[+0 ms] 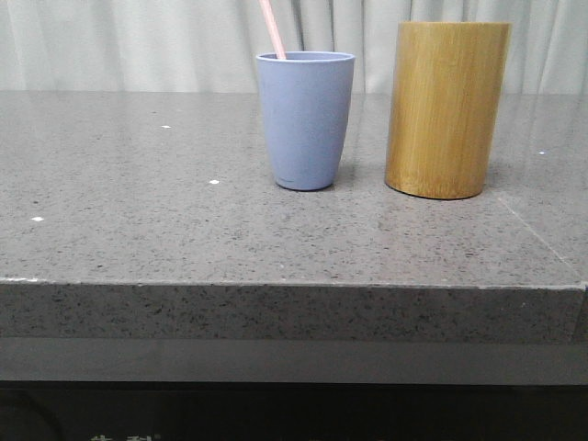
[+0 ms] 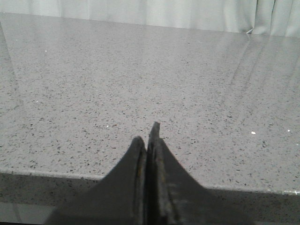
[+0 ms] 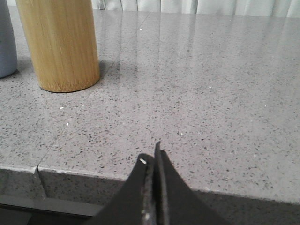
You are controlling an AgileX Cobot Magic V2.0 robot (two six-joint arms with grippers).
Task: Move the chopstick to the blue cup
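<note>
Currently, item one: the blue cup (image 1: 305, 119) is standing upright on the grey speckled countertop (image 1: 165, 230), serving as the reference landmark; it is tapering toward a rounded base and sitting well back from the front edge of the slab; in the right wrist view just a sliver of its wall (image 3: 6, 42) is showing.

Item two: the chopstick (image 1: 272, 28) is resting inside the blue cup, leaning against the cup's rim on the robot's left side; its pale pink shaft is rising out of the mouth at a slant and running off the upper edge of the front view; its lower end is hidden by the cup wall.

Item three: the bamboo cylinder holder (image 1: 447, 108) is standing upright just beside the blue cup, on the cup's right, apart from it with a narrow gap between; it is taller than the cup; in the right wrist view (image 3: 58, 43) it is casting a soft shadow on the stone.

Item four: the left gripper (image 2: 149, 136) is hanging above the front edge of the countertop, its dark fingers pressed together with nothing between them.

Item five: the right gripper (image 3: 151, 154) is likewise hovering over the front edge, fingers closed together and carrying nothing, well apart from the blue cup.

Item six: a pale curtain (image 1: 138, 41) is hanging behind the blue cup.
</note>
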